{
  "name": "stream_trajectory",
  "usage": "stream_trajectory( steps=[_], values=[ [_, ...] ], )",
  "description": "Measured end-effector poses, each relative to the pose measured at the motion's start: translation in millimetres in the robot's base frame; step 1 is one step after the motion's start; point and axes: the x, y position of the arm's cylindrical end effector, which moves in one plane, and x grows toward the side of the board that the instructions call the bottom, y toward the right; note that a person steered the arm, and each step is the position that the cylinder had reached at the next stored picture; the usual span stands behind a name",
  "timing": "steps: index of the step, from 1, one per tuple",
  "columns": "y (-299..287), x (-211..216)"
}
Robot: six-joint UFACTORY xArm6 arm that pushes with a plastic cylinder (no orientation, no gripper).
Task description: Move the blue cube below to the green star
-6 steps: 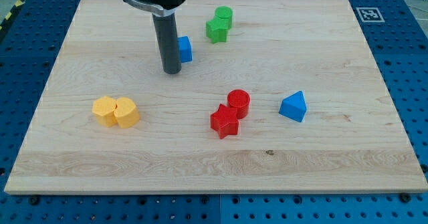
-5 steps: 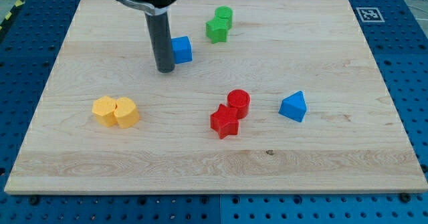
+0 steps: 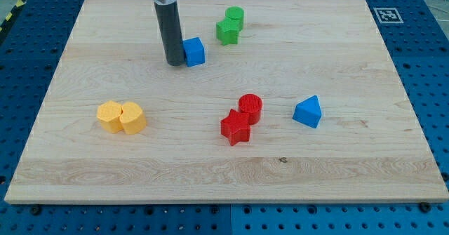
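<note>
Pale wooden board (image 3: 337, 158) on a blue perforated bench (image 3: 435, 66), with a black-and-white marker tag (image 3: 386, 15) at the upper right corner. Upper middle of the frame: my tip (image 3: 175, 64) planted on the board, pressed against the left face of the blue cube (image 3: 193, 52). No pincer here to spread or close, only a plain dark rod, pinching nothing. Up and to the right of the cube, near but apart: green star (image 3: 226, 31), touching a green cylinder (image 3: 235, 16) just above it. Lower centre: red star (image 3: 236, 127) touching a red cylinder (image 3: 250, 107) at its upper right. Right of those, well apart: blue triangular block (image 3: 308, 112). Lower left: two yellow blocks (image 3: 121, 117) touching side by side, exact shapes hard to tell.
</note>
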Motion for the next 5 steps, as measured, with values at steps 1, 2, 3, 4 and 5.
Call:
stream_trajectory(
  steps=[1,2,3,4,5],
  values=[
    [-1,0],
    [-5,-14],
    [-8,-34],
    [10,-24],
    [29,-10]
  ],
)
